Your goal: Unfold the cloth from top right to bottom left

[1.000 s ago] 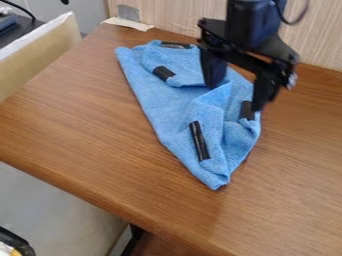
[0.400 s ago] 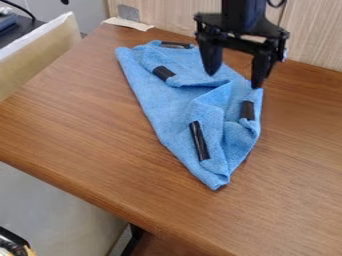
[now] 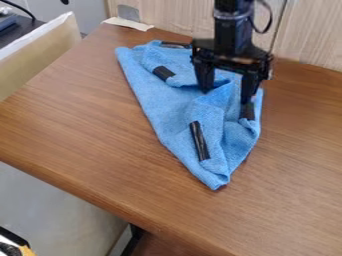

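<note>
We have the gripper (image 3: 226,97) spread open at the two o'clock side of the cloth (image 3: 157,102), whose bulk lies toward eight (our likely pull) on the table (image 3: 80,117), long axis eleven-to-five.

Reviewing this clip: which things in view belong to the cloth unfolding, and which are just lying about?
Part of the job:
- blue cloth, with black strips on it
- gripper, over the cloth
- wooden table

Just lying about:
- pale strip at the table's far corner
- small grey plate beside it
</note>
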